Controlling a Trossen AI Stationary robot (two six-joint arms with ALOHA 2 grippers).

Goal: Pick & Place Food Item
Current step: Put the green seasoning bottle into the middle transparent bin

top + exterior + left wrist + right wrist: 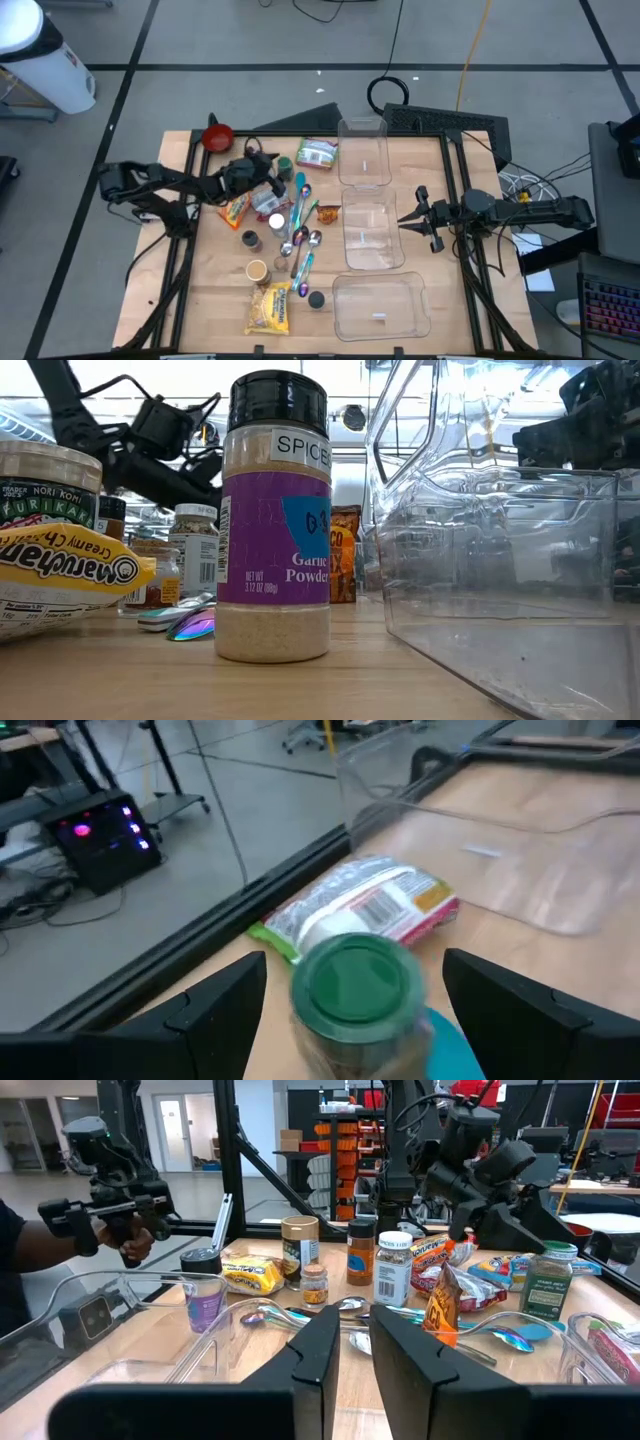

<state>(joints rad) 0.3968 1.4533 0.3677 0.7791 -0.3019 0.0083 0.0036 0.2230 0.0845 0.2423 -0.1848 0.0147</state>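
So the left gripper is seen hovering over the clutter on the left half of the light wooden table, with its two dark fingers spread wide on either side of a small glass jar with a round green lid; no contact with the jar can be made out, so nothing is counted as gripped. Just beyond that jar, a flat white-and-green food packet with a barcode is laid on the wood near the table's far edge, next to the first of three clear plastic bins that are lined up down the middle-right of the table. The right gripper is parked over the right side, beside the middle bin, with its fingers pressed nearly together and nothing between them. A scatter of shiny metal spoons, small spice jars and an orange snack bag is spread out around the left arm, and a yellow noodle packet is left lying near the front edge. Up close in the low view, a purple-labelled garlic powder shaker with a black cap is stood upright near the closest bin. A person's hand on a dark handheld controller can be spotted in the room behind the table.
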